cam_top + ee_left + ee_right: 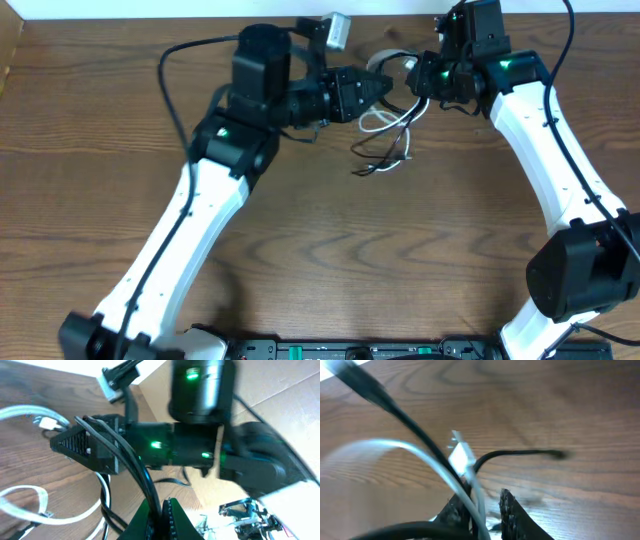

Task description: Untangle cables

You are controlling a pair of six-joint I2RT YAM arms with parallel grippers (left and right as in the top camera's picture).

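Pinching the black cable, the left hand is fully closed near the worktop's far edge. The cables hang loose just beside its tip, with bare wood beyond them. The right hand, facing that tip, stands slightly parted, with the white cable and the black one running between its fingers.

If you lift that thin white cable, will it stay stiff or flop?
Probably floppy: the thin white cable lies in loose loops. Likely light, being so thin. It may drag the thin black cable tangled with it.
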